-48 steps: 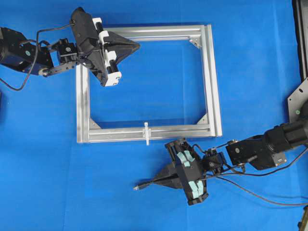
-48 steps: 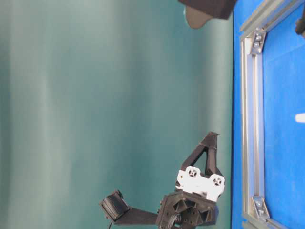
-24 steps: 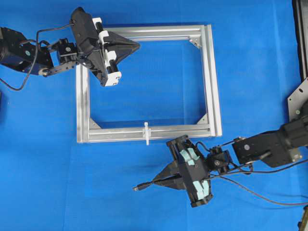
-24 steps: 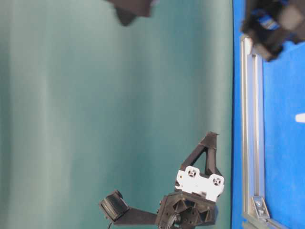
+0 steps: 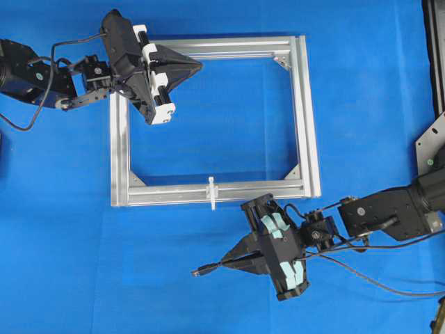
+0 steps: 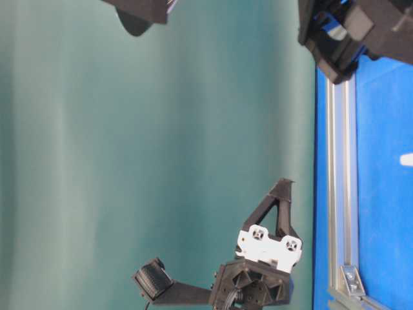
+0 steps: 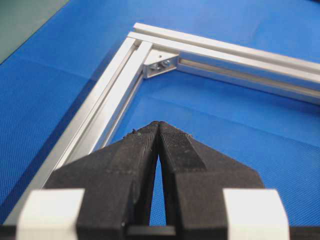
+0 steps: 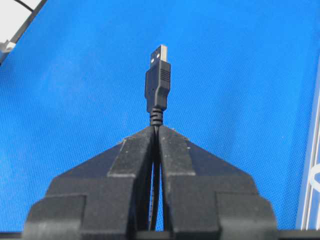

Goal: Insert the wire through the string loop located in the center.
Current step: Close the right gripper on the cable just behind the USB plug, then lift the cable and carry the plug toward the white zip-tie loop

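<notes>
The wire [image 5: 375,282] is a thin black cable trailing off to the right. Its USB plug tip [image 5: 200,271] sticks out to the left of my right gripper [image 5: 224,263], which is shut on the wire just behind the plug [image 8: 157,82]. The white string loop [image 5: 211,193] stands on the near bar of the silver frame [image 5: 303,111], up and slightly left of the right gripper, apart from the plug. A sliver of the loop [image 8: 314,177] shows at the right wrist view's edge. My left gripper [image 5: 199,67] hovers shut and empty over the frame's far left corner [image 7: 158,123].
The rectangular aluminium frame lies on the blue cloth [image 5: 69,264], with corner brackets [image 7: 161,62] inside it. In the table-level view the left arm [image 6: 268,248] stands low and the right arm's parts [image 6: 361,29] hang at the top. A metal plate [image 5: 432,149] sits at the right edge.
The right arm has lifted its gripper a little, carrying the wire; the plug tip stays nearly in place in the overhead view. The left arm has not moved.
</notes>
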